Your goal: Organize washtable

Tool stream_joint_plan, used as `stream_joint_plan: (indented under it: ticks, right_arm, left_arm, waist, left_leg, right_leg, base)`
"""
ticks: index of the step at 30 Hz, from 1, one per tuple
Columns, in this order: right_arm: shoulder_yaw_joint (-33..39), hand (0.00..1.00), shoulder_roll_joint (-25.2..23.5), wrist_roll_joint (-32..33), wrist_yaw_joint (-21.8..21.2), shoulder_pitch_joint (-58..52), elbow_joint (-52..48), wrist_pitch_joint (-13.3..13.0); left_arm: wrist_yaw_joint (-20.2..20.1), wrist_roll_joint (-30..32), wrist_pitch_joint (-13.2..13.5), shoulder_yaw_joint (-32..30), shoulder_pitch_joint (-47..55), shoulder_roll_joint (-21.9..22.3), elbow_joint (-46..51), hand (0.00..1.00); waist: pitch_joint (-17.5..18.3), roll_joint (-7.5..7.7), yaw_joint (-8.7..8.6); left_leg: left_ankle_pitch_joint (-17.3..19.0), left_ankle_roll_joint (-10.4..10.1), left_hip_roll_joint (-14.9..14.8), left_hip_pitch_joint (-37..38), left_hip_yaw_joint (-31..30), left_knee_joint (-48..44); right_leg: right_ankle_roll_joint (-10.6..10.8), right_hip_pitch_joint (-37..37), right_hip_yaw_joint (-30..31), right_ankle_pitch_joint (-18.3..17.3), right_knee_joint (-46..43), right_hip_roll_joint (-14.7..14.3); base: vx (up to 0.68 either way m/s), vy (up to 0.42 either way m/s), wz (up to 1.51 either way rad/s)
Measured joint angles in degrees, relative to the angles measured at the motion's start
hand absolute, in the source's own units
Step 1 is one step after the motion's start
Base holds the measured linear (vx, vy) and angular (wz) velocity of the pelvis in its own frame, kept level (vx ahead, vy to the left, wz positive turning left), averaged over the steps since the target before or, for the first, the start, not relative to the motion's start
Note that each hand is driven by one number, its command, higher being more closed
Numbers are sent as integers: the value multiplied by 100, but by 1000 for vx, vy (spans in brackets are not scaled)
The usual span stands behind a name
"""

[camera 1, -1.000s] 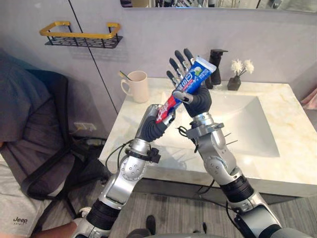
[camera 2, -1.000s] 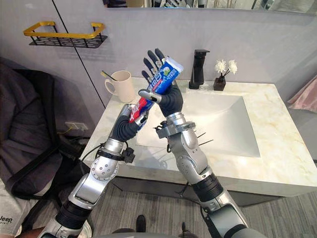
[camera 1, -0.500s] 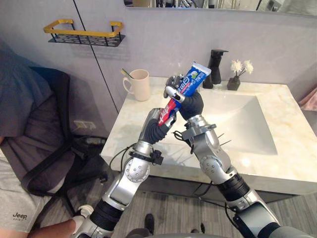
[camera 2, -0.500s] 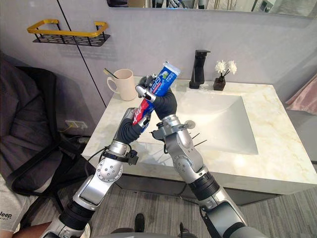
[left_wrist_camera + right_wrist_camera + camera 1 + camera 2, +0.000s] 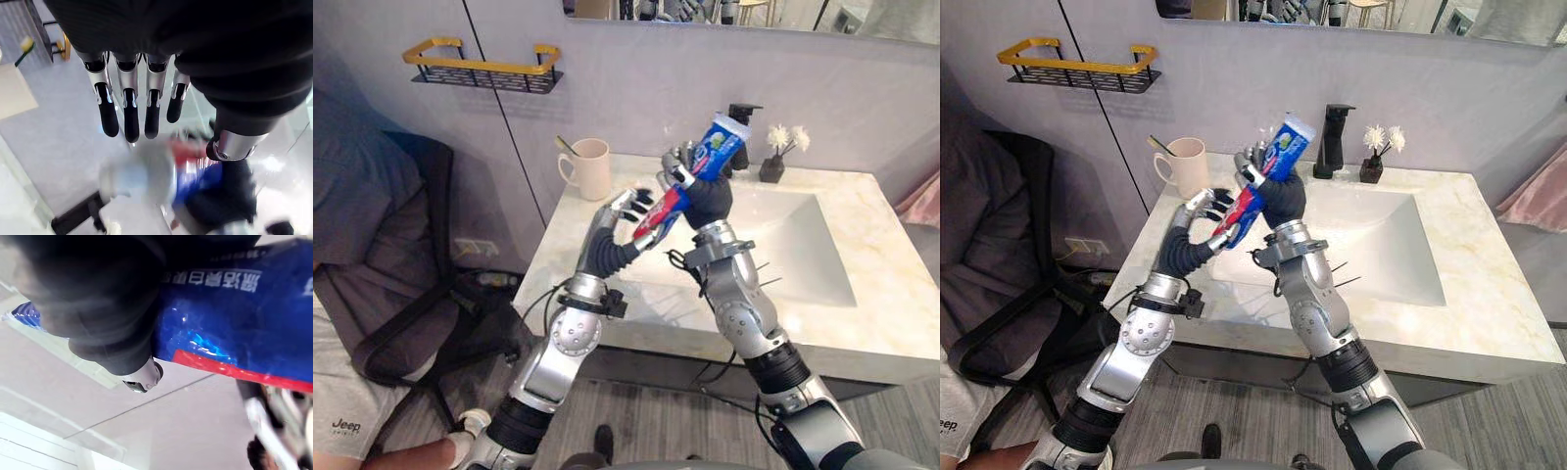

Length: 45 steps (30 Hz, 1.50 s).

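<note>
A blue and red toothpaste tube (image 5: 703, 163) is held up over the left part of the marble washtable (image 5: 578, 259), its flat white end pointing up and to the right. My right hand (image 5: 707, 201) is shut round the tube's middle; the right wrist view has the blue tube (image 5: 234, 318) lying against that hand (image 5: 107, 308). My left hand (image 5: 615, 211) stands open just left of the tube's red lower end, fingers (image 5: 125, 110) straight. Whether they touch the tube I cannot tell.
A cream mug (image 5: 590, 169) with a toothbrush stands at the counter's back left. A black tap (image 5: 1334, 137) and a small vase of white flowers (image 5: 779, 152) stand behind the sink basin (image 5: 803, 250). A yellow wall rack (image 5: 480, 67) hangs upper left; a chair (image 5: 406, 255) and a seated person (image 5: 342, 411) are at the left.
My left hand has let go of the tube's red end and its fingers have straightened. My right hand, open a second ago, has curled round the tube and moved it slightly to the right.
</note>
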<state>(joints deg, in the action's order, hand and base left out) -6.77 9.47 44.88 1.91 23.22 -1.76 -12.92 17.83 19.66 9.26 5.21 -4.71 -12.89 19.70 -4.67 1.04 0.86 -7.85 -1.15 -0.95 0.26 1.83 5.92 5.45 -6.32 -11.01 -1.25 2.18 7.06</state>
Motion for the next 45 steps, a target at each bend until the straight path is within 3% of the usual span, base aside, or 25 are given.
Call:
stream_joint_plan:
  ticks: [5, 9, 15, 19, 25, 28, 30, 38, 45]
  right_arm:
    - [751, 100, 179, -31, 163, -351, -204, -54]
    - [1119, 100, 184, -120, 180, -649, -527, -211]
    - [1705, 100, 183, -395, 389, -841, -578, -286]
    - [1811, 100, 181, -503, 454, -865, -578, -411]
    - [1838, 100, 82, -690, 569, -943, -577, -438]
    - [1798, 100, 67, -814, 594, -883, -391, -440]
    - [1797, 100, 67, -954, 694, -792, -204, -438]
    - [1766, 100, 170, -1492, 1088, 467, 409, -443]
    - [1290, 100, 1137, -2614, 1547, 2726, 1646, -439]
  left_arm:
    - [202, -131, 56, -910, 633, -66, 299, 0]
    - [309, -411, 101, -1608, 1092, 233, 256, 0]
    - [470, -1252, 149, -2397, 1624, 754, -1100, 0]
    - [322, -1940, 105, -2429, 1927, 1083, -2440, 0]
    - [-364, -2007, -77, -2191, 2020, 1198, -4125, 0]
    - [-702, -2007, -233, -1780, 2055, 1111, -5061, 0]
    - [-807, -2002, -277, -1608, 2103, 1105, -5340, 0]
    - [-1082, -1834, -276, -1244, 2134, 930, -5881, 0]
    - [-1181, -1605, -239, -1033, 2117, 635, -6204, 0]
  waist:
    - [1, -1, 9]
    - [1, -1, 12]
    - [14, 2, 38]
    - [15, 4, 64]
    - [33, 12, 131]
    - [89, 67, 208]
    - [115, 108, 307]
    - [102, 168, 395]
    - [-69, 287, 802]
  left_leg:
    - [22, -30, 4, 20, -4, 1]
    - [24, -32, 4, 8, -11, 1]
    - [25, -36, 16, -10, -25, 2]
    - [29, -40, 16, -43, -38, 3]
    - [29, -41, 18, -150, -142, 3]
    - [28, -41, 2, -237, -188, 1]
    - [19, -29, -3, -238, -196, 0]
    - [17, -56, -5, -406, -347, 2]
    - [-32, -66, -23, -601, -450, 0]
  right_leg:
    - [-24, -49, -16, -14, 67, 2]
    - [-29, -72, -49, -11, 113, 0]
    - [-23, -144, -151, -7, 195, 1]
    - [-22, -129, -174, -10, 197, 1]
    - [-13, -80, -291, -44, 195, 13]
    - [10, -8, -309, -3, 191, 3]
    - [10, -2, -304, -3, 191, 1]
    - [8, 60, -432, -2, 184, -23]
    - [-3, 197, -514, 4, 185, -66]
  base:
    - [0, 0, 0]
    - [1, -8, 2]
    - [3, -12, 8]
    - [-1, -8, 2]
    - [-9, -11, 10]
    - [5, -8, 4]
    - [0, 0, 0]
    - [-10, -9, 8]
    - [-1, -11, 7]
